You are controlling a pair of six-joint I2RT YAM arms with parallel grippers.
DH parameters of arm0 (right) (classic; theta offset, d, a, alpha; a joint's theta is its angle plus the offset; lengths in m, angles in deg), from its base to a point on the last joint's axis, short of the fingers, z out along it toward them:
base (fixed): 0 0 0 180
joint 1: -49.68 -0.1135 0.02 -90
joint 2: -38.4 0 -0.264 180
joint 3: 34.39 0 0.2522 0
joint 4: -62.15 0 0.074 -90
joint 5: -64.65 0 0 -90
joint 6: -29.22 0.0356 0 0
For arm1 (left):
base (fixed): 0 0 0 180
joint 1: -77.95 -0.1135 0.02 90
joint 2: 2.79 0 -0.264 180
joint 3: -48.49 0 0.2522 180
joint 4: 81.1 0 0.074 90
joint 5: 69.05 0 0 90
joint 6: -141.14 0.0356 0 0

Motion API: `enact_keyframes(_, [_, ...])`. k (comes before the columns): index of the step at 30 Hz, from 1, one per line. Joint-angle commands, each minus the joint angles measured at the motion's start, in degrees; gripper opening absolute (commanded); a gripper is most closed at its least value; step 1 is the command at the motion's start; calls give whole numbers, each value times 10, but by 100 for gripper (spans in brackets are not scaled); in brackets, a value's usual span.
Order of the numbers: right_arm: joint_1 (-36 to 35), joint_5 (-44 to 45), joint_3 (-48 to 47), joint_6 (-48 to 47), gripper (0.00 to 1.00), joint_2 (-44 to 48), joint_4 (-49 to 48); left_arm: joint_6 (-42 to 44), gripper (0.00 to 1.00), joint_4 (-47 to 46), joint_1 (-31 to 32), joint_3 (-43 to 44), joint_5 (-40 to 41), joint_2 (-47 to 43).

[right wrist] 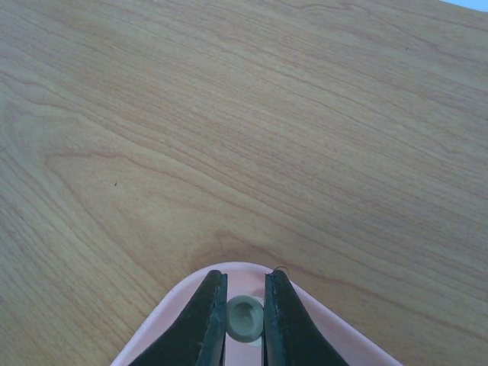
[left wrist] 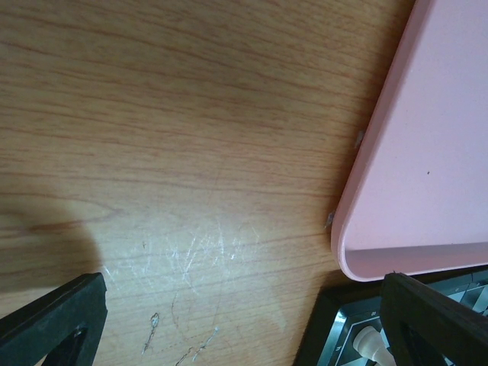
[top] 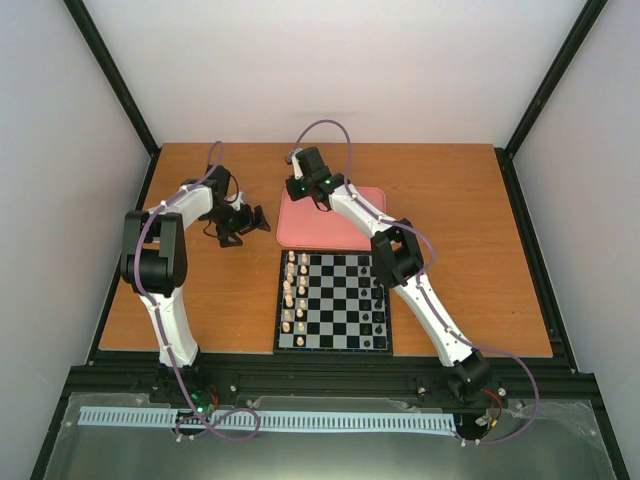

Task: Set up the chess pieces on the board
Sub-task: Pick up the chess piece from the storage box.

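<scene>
**Inspector:** Board (top: 334,301) lies near the table's (top: 470,250) front edge, pink tray (top: 300,232) just behind it. Chess pieces?

**Assistant:** Chess pieces (top: 290,297) stand in its two left columns. Right gripper (right wrist: 245,290) pinches one pale piece (right wrist: 245,319) over the tray's corner. Left gripper (left wrist: 244,313) is spread, empty.

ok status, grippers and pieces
Right gripper shut on pale chess piece at pink tray corner. Left gripper open, empty, beside tray. Board partly obstructed by right arm.

Saw a grained, orange-brown wooden table (top: 470,250). Found lying on it a pink tray (top: 300,232) toward the far middle and, just beside its near edge, the chequered board (top: 340,300). Noted fine pale scratches (left wrist: 206,244) in the wood by the tray's corner.
</scene>
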Motion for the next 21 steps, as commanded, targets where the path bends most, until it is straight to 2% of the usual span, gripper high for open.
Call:
enact_keyframes(1, [-4, 1, -18, -2, 3, -10, 1, 2, 100, -8, -1, 10, -7, 5])
enact_keyframes(8, [-4, 5, -6, 2, 3, 21, 14, 2, 100, -5, -1, 16, -9, 5])
enact_keyframes(21, [-23, -57, 84, -3, 3, 168, 83, 3, 100, 1, -1, 27, -7, 9])
